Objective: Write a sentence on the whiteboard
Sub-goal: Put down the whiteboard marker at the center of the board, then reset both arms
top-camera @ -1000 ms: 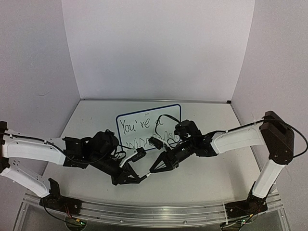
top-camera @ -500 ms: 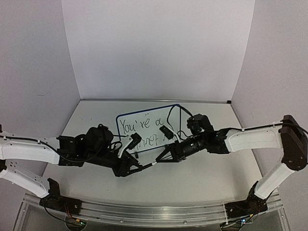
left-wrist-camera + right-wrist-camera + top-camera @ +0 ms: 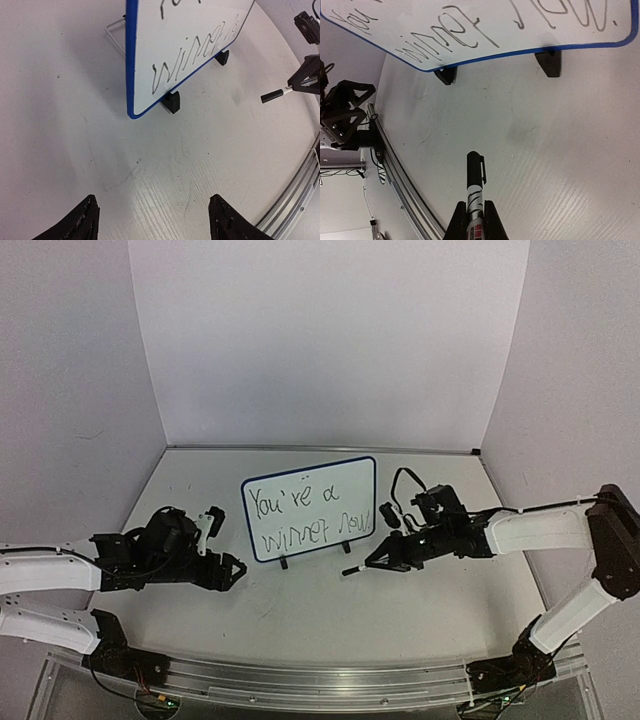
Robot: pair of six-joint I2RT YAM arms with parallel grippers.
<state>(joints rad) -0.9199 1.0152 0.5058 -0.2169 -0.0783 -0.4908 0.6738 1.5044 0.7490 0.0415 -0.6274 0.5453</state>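
The whiteboard [image 3: 308, 508] stands upright on two black feet at mid-table, blue-framed, with the sentence [image 3: 300, 502] in two black handwritten rows. My left gripper [image 3: 232, 570] is low over the table to the board's front left. In the left wrist view the left gripper [image 3: 155, 220] is open and empty, and the whiteboard [image 3: 180, 40] rises ahead. My right gripper [image 3: 375, 560] sits front right of the board, shut on a capped black-and-white marker [image 3: 352, 569]. The right wrist view shows the marker [image 3: 475, 182] sticking out between the shut fingers, capped end pointing up toward the whiteboard [image 3: 495, 20].
A metal rail [image 3: 300, 685] runs along the near table edge behind both arm bases. White walls close in the back and sides. The board's wire stand [image 3: 114, 37] sticks out behind it. The marker's capped end [image 3: 272, 95] hovers in front of the board's right foot.
My left gripper opened, let go of the marker and pulled back to the left. The right arm drew away to the right with the marker, uncovering the board's lower row.
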